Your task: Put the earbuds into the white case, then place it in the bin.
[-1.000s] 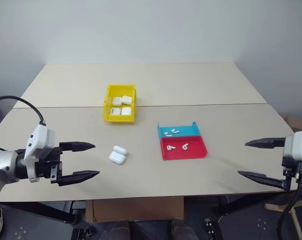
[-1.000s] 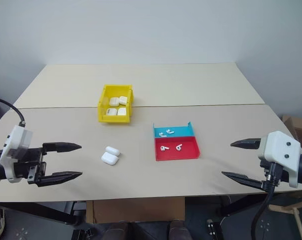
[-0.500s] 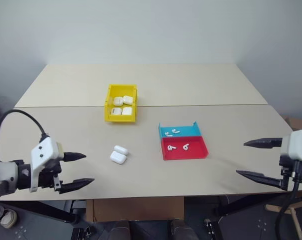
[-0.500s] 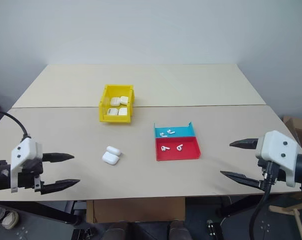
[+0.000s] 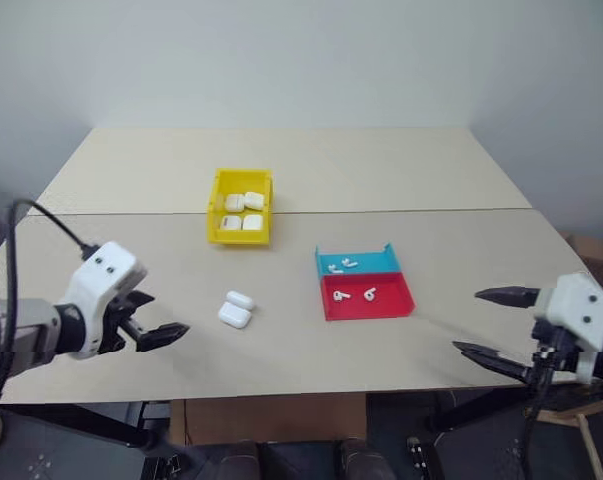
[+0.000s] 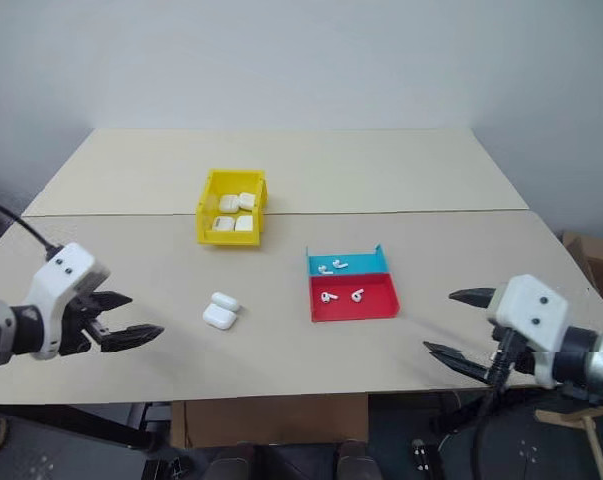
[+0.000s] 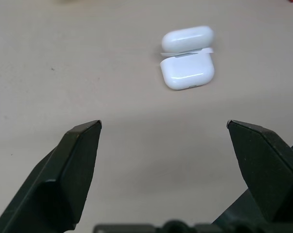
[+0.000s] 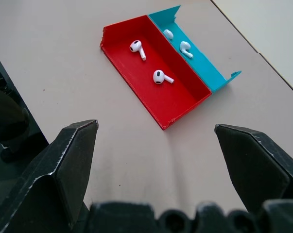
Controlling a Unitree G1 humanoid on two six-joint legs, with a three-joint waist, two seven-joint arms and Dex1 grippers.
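Grippers: left (image 5: 166,316) and right (image 5: 489,322) gaped wide, empty | earbuds (image 8: 157,76): tiny, light, slick; pinch stems | case (image 7: 187,70): smooth, grip sides

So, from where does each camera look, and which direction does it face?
Head stereo views: forward and down over the table; left gripper and right gripper show, both open.
Left wrist view: along its fingers toward the open white case.
Right wrist view: toward the tray holding earbuds.
Shared: the case and tray also appear in the head views.
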